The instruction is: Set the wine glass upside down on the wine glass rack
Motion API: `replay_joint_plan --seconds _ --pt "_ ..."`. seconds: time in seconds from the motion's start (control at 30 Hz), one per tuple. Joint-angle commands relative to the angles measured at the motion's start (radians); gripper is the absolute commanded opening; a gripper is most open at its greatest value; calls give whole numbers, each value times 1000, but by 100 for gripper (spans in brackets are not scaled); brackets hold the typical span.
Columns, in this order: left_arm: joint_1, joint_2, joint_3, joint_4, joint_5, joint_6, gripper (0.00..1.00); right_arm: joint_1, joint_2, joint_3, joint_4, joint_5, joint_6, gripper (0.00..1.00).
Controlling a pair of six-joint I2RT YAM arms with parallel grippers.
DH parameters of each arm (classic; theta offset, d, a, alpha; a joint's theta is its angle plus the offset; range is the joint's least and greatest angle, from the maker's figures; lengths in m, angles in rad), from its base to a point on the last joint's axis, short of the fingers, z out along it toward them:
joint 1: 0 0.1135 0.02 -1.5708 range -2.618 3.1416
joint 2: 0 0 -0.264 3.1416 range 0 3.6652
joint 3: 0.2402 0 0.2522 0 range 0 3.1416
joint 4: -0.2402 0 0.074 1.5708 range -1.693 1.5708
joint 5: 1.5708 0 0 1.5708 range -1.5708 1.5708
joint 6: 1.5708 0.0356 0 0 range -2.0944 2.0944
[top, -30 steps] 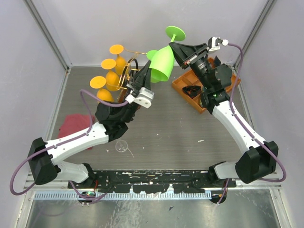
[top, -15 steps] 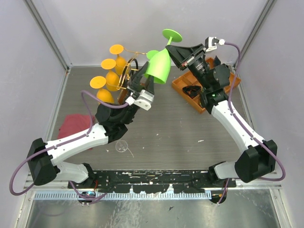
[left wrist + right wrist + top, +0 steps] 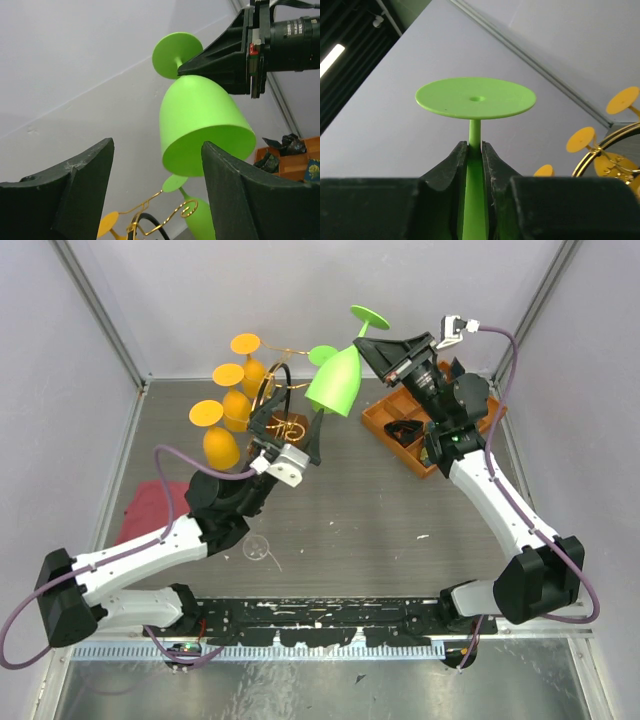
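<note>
A lime-green wine glass (image 3: 335,380) hangs upside down in the air, foot (image 3: 476,97) uppermost, with my right gripper (image 3: 475,150) shut on its stem. The wine glass rack (image 3: 268,388), gold wire with a dark hoop, stands just left of and below it. The rack carries several orange glasses (image 3: 228,375) and another green glass (image 3: 202,220). My left gripper (image 3: 287,427) stands open below the held glass's bowl (image 3: 200,125), touching nothing. A gold scroll end (image 3: 187,206) shows between its fingers.
An orange compartment tray (image 3: 400,418) sits at the back right under the right arm. A red cloth (image 3: 150,505) lies on the table at the left. A small clear object (image 3: 257,548) lies near the left arm. Enclosure walls rise on three sides.
My left gripper has opened wide and drawn back and down from the green glass's bowl. The right gripper keeps its hold on the stem, with the glass shifted only slightly.
</note>
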Motion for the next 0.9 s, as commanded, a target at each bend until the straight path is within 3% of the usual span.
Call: replay_joint_plan --seconds 0.0,0.2,0.37,0.57,0.87 --pt "-2 -98 -57 -102 -56 -39 78 -23 -65 37 -63 47 -186 1" --pt "6 -162 61 -355 -183 -133 80 -23 -117 29 -238 114 -579 1" --pt "103 -132 225 -547 -242 -308 84 -19 -146 -102 -202 130 -794 1" --pt "357 -72 409 -863 -110 -676 87 52 -129 -213 -126 143 -1002 1" --pt "474 -46 410 -908 -18 -771 91 204 -95 -388 129 178 -1254 1"
